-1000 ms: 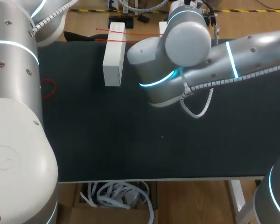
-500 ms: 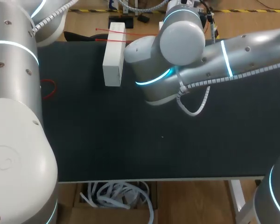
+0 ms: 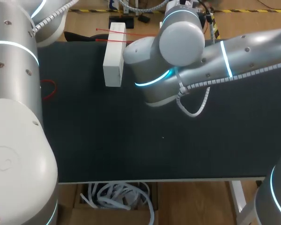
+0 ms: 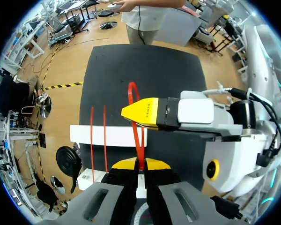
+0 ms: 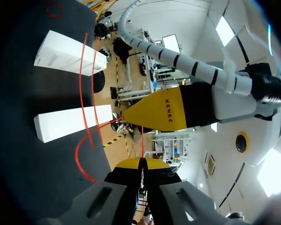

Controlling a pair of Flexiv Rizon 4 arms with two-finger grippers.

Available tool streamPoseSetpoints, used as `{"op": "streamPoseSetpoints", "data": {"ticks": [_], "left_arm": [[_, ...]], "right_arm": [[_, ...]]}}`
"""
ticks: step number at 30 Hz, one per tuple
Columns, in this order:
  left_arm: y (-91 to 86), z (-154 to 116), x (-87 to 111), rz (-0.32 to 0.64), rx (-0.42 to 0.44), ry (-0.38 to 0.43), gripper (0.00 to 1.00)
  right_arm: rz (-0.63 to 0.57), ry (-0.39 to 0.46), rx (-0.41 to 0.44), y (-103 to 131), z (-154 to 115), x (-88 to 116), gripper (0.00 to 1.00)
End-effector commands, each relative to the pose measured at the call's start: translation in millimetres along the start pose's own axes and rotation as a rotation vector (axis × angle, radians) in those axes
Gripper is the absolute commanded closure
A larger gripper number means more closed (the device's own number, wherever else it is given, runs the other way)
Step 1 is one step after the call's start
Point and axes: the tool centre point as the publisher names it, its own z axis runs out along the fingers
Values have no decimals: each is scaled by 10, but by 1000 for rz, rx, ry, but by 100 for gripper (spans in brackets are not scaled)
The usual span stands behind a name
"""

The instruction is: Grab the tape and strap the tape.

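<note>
Grab done: left jaws & right jaws both pinched shut on red tape (image 4: 139,144). Strapping white box (image 3: 113,61) on bench (image 3: 131,154): prob. not yet finished.

Tiny lettering on one yellow fingertip (image 4: 147,112)

A long white box (image 3: 113,61) lies on the black table (image 3: 131,150), near its far edge

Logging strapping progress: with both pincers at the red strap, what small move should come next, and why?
Probably ease the left pincer and right pincer apart to take up slack: each looks shut on the red strap, which lies in a loose loop near the white box.
</note>
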Motion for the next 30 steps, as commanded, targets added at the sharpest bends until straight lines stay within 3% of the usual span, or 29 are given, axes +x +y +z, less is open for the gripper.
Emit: {"op": "streamPoseSetpoints", "data": {"ticks": [1,16,30], "left_arm": [[-13,-16,-18,-1,-6,4,100],[-13,-16,-18,-1,-6,4,100],[-13,-16,-18,-1,-6,4,100]], "right_arm": [[-5,3,6,-4,-50,-14,100],[-25,-64,126,-135,-89,-85,100],[-24,-69,115,-66,-36,-107,100]]}}
